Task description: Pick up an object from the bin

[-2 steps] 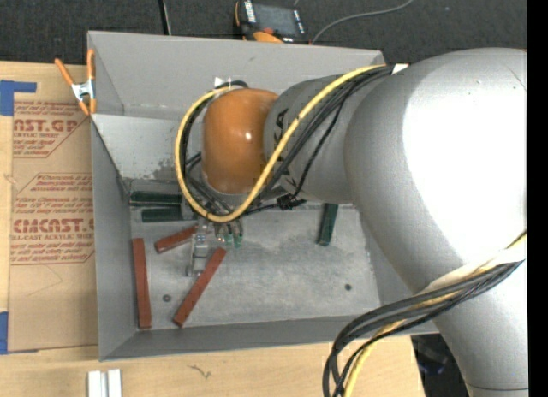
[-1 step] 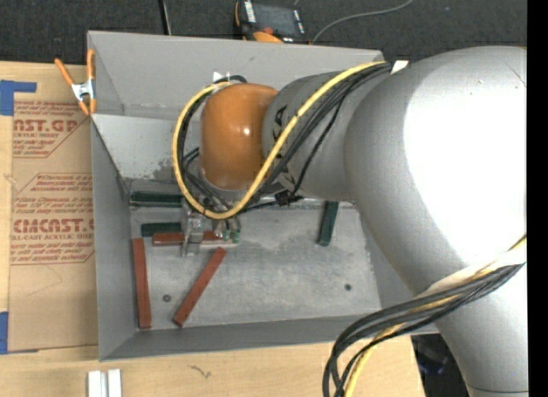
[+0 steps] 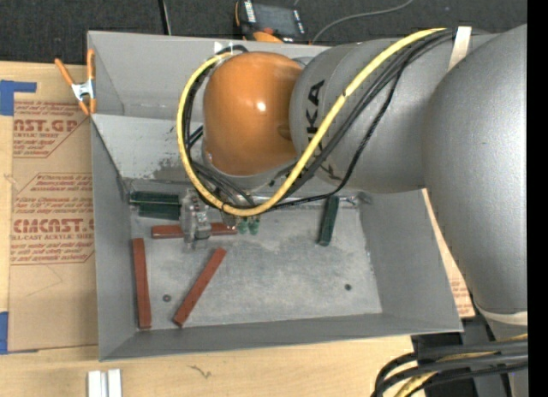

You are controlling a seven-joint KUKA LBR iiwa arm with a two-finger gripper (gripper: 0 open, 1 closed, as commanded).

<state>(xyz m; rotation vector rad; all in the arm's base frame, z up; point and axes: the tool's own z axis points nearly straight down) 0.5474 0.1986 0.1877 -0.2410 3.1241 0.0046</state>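
Low down, gripper (image 3: 198,226) over red-brown stick (image 3: 167,232), grip unclear, dark green block (image 3: 156,205) beside

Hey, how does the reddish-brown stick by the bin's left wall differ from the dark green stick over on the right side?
The reddish-brown flat stick lies along the left wall toward the front; the dark green stick sits right of centre, close by the arm. The reddish-brown one looks longer in this view than the green one. Both are slim, straight and apart from the claw.
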